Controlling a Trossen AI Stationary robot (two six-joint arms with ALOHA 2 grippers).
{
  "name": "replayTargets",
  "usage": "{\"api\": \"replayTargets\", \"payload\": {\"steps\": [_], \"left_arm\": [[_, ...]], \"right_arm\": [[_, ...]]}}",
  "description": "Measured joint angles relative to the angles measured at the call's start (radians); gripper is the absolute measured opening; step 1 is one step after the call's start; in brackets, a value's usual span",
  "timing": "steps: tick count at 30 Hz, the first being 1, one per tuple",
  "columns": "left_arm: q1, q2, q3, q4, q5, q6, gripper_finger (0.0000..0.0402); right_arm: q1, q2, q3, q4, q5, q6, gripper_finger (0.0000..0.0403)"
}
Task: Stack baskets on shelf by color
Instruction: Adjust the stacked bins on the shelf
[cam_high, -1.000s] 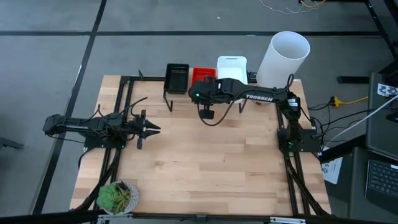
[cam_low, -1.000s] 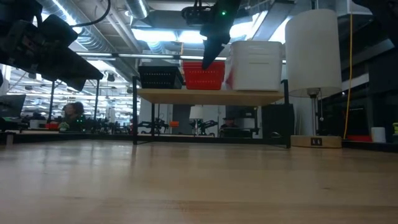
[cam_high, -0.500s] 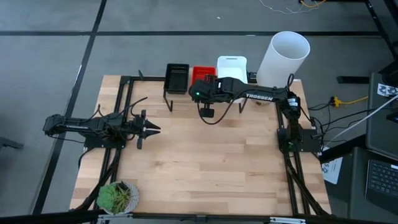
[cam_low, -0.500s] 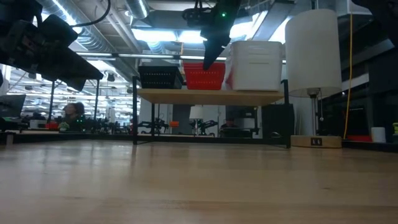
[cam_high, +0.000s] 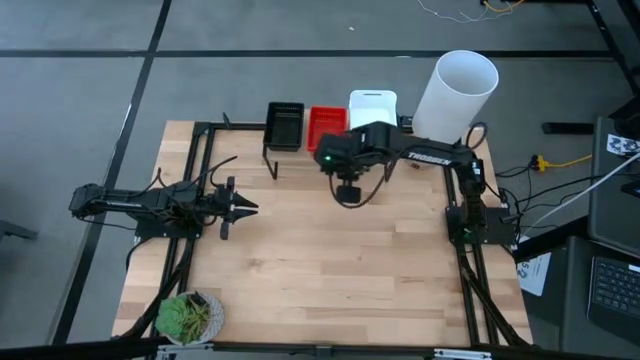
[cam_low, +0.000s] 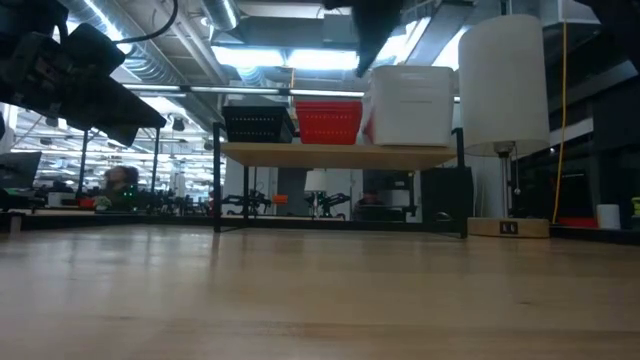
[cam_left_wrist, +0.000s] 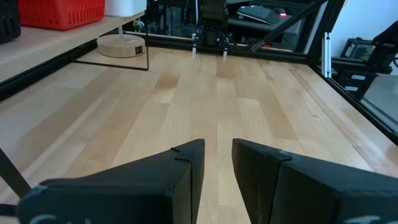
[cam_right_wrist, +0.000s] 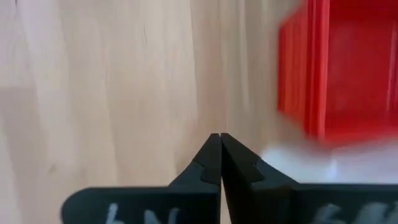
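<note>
We see the right gripper (cam_right_wrist: 219, 149) empty, fingers pressed together, red baskets (cam_right_wrist: 339, 68) just ahead on the shelf (cam_low: 340, 153).

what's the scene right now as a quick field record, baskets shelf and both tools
shelf: wooden shelf at the table's far edge
black baskets: black stack at the shelf's left end
red baskets: red stack in the middle
white baskets: white stack at the right end, the tallest
right tool: right tool shut, holding nothing, just in front of the shelf
left tool: left tool slightly open, holding nothing, over the table's left side
other: white cylinder; potted plant
</note>
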Motion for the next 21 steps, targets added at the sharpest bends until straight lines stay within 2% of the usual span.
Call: {"api": "replayTargets", "payload": {"steps": [3, 9, 21], "left_arm": [[0.0, 0.0, 0.0, 0.0, 0.0, 0.0, 0.0074], [0.0, 0.0, 0.0, 0.0, 0.0, 0.0, 0.0074], [0.0, 0.0, 0.0, 0.0, 0.0, 0.0, 0.0074]], "right_arm": [[0.008, 0.001, 0.043, -0.127, -0.002, 0.052, 0.0], [0.001, -0.023, 0.006, -0.119, 0.025, 0.073, 0.0], [-0.088, -0.029, -0.054, -0.119, 0.042, 0.025, 0.0]]}}
